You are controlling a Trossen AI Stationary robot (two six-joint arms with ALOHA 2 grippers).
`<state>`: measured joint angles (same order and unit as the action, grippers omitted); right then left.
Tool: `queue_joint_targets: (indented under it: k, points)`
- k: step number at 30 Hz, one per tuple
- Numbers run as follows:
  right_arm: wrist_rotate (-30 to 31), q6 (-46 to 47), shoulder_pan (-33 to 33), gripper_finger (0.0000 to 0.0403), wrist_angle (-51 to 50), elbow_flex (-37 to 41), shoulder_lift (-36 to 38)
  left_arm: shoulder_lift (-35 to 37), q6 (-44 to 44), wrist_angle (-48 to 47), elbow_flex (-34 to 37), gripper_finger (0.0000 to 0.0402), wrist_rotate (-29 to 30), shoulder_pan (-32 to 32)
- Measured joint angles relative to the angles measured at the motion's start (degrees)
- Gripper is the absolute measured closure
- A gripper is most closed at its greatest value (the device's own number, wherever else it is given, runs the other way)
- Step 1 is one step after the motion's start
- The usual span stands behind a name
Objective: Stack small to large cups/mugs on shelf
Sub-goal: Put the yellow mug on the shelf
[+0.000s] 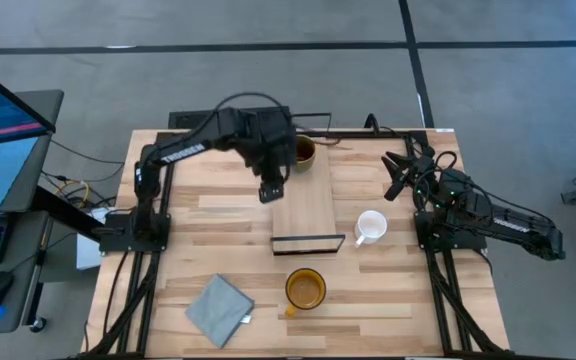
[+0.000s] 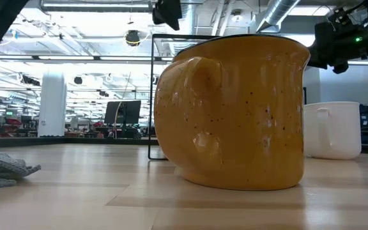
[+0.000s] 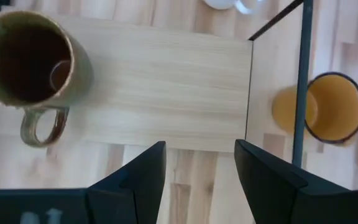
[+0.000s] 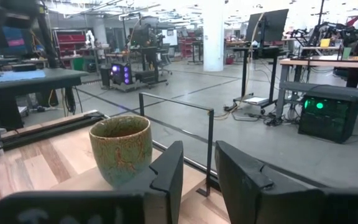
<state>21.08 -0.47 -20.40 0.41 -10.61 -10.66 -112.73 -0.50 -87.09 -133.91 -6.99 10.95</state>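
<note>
The light-wood shelf [image 1: 303, 205] lies in the middle of the table, with a black wire frame [image 1: 308, 243] at its near end. The dark olive mug [image 1: 305, 150] stands upright on its base on the shelf's far end; it also shows in the left wrist view [image 3: 27, 59] and the right wrist view [image 4: 122, 149]. The white mug [image 1: 371, 227] stands on the table right of the shelf. The yellow mug [image 1: 306, 288] stands near of the shelf. My left gripper [image 1: 271, 190] hovers open and empty over the shelf's left edge [image 3: 201, 162]. My right gripper [image 1: 396, 172] waits open at the right [image 4: 199, 168].
A grey-blue cloth [image 1: 218, 310] lies at the table's near left. In the low view the yellow mug [image 2: 235, 112] fills the foreground, with the white mug [image 2: 331, 131] behind it to the right. Bare tabletop lies left of the shelf.
</note>
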Motion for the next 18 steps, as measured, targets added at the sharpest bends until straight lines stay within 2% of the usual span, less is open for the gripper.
queue_joint_targets:
  k: [5,18]
  points:
    - [0.0,0.0,0.0,0.0284,0.0,0.0,0.0,0.0,-10.1,-1.3,0.0,0.0219,6.1,-5.5]
    - [0.0,0.0,0.0,0.0284,0.0,0.0,0.0,0.0,-31.9,-1.5,0.0,0.0219,12.5,-20.5]
